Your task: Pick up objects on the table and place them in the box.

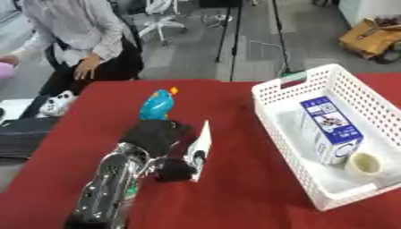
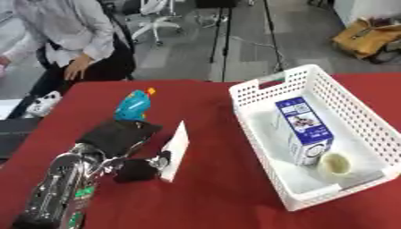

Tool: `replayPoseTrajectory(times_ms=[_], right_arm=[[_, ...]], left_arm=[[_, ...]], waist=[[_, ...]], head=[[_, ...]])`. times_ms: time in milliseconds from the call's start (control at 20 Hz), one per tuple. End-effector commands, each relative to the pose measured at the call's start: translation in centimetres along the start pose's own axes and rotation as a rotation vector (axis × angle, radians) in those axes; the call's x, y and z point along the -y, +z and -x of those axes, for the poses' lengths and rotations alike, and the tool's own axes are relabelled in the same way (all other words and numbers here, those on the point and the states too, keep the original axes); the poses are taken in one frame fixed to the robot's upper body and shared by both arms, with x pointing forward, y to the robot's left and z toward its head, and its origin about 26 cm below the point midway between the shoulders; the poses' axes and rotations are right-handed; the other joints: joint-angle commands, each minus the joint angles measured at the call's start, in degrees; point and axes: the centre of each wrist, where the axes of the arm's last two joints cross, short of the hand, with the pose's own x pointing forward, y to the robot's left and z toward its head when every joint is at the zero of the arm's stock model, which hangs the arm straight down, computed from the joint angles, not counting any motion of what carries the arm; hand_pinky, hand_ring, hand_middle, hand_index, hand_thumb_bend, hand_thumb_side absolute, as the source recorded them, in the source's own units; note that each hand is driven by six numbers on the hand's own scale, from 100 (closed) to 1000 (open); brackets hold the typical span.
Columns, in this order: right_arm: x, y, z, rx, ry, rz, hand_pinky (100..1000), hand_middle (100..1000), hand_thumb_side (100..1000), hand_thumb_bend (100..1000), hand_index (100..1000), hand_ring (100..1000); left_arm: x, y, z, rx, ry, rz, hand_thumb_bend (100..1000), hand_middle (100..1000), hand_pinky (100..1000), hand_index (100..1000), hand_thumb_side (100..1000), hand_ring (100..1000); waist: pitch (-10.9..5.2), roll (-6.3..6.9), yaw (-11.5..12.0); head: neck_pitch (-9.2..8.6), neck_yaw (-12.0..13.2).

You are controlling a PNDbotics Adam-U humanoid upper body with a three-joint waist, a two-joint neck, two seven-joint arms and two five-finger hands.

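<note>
The left hand (image 1: 160, 138) has its fingers curled round a white flat packet (image 1: 200, 150), holding it on edge over the red counter (image 1: 235, 188). A blue toy (image 1: 157, 105) lies just behind the hand. The white basket (image 2: 258, 96) to the right holds a blue-and-white carton (image 2: 304, 129) and a tape roll (image 2: 335, 163).

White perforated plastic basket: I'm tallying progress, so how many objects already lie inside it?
2 in the white perforated plastic basket: a blue-and-white carton lying along its middle, and a pale tape roll beside the carton at the near end. Anything beneath the carton would be hidden.
</note>
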Motion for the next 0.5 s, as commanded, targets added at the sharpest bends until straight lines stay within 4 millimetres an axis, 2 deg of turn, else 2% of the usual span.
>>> replayPoseTrajectory(times_ms=[50,500], right_arm=[[-0.1,-0.7,-0.3,0.019,-0.018,0.019,728,595,631,100,653,674],[-0.1,-0.7,-0.4,0.019,-0.022,0.019,727,593,625,100,649,673]], left_arm=[[-0.6,-0.2,-0.3,-0.002,-0.015,-0.014,277,761,764,1000,1000,788],[-0.2,-1.5,-0.9,-0.013,-0.018,0.025,260,747,748,1000,1000,768]], waist=[[-0.62,-0.53,0.01],[-0.47,-0.47,-0.32]], head=[[-0.82,0.27],[-1.09,0.7]])
